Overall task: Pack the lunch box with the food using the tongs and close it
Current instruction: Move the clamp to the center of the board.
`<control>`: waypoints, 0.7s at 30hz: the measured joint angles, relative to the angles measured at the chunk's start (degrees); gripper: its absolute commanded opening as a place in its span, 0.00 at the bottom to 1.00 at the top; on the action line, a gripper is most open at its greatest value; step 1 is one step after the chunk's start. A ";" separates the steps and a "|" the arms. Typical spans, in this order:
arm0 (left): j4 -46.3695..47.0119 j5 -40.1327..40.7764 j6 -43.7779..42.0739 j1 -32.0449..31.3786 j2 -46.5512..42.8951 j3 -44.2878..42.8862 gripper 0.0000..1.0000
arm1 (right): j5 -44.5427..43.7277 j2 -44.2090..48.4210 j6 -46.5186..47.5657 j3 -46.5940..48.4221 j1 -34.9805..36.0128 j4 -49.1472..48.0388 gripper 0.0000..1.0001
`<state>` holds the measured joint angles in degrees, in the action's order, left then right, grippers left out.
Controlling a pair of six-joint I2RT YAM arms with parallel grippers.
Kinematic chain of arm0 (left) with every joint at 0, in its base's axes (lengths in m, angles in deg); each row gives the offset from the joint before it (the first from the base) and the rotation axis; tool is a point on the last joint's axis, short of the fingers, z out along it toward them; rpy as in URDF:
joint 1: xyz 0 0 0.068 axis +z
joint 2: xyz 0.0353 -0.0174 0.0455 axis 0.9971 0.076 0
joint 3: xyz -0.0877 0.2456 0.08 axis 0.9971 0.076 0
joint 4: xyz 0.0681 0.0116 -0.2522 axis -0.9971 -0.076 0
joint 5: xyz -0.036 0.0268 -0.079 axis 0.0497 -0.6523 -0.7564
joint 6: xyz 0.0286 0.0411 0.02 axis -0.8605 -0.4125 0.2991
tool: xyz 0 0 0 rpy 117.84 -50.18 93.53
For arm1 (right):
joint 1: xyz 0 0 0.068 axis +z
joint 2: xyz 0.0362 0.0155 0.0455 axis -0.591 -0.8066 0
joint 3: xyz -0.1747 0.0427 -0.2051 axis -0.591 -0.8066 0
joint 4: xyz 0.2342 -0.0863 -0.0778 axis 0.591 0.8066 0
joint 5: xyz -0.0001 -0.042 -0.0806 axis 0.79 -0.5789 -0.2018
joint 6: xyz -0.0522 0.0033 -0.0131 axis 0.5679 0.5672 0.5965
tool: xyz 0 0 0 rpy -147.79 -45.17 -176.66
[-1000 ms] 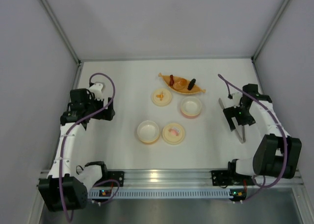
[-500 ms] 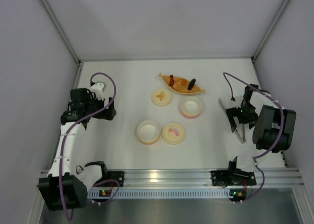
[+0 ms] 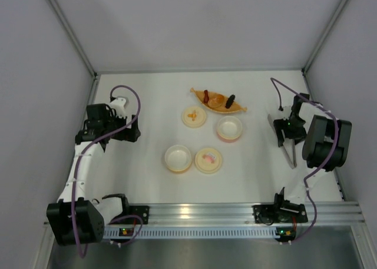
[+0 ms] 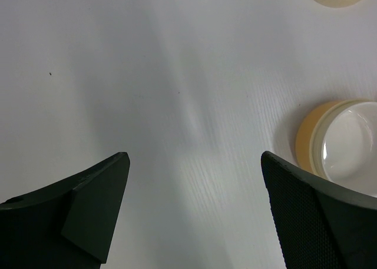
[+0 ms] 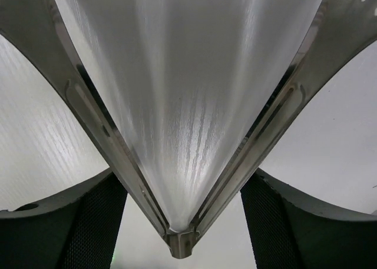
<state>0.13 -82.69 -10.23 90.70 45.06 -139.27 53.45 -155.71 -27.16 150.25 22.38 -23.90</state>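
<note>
Grey metal tongs (image 3: 291, 154) lie on the white table (image 3: 147, 98) right under the right hand (image 3: 287, 130) in the top view, their far end poking out below it. The food (image 3: 218, 98) sits in the orange boat dish (image 3: 238, 109), well off to that hand's left, behind the two open bowls (image 3: 230, 128) and two cream lids (image 3: 194, 116). The left hand (image 3: 131, 133) hovers over bare table, well apart from everything.

Left wrist view: left hand (image 4: 194, 157) is spread wide with nothing between its fingers; one bowl (image 4: 347, 142) sits just beyond its right finger.

Right wrist view: the tongs (image 5: 179, 245) fill the frame as a V, hinge at the bottom. The right hand (image 5: 184, 181) straddles both arms near that hinge, but I honestly can't tell if it's actually gripping yet.

My take: squeeze evenly so the V doesn't twist, and keep the grip light enough to leave spring for pinching food.

Table looks smooth, matte, faintly grained, so thin metal could skid. Plain pale walls box in three sides, with an aluminium rail (image 3: 200, 213) along the near edge.
</note>
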 measured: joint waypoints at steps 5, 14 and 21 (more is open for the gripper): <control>0.72 0.02 0.22 0.00 1.22 0.00 0.98 | 0.09 -2.19 -1.55 3.17 0.24 -0.09 0.67; 1.90 0.02 0.87 0.00 2.60 0.00 0.98 | 2.36 -5.62 -4.35 8.52 0.28 -4.50 0.69; 2.75 0.02 1.07 0.00 3.39 0.00 0.98 | 2.97 -5.79 -5.66 8.55 0.57 -6.51 0.87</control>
<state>2.88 -82.67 -9.16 90.70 48.45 -139.27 56.43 -161.50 -32.82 158.79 22.95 -30.42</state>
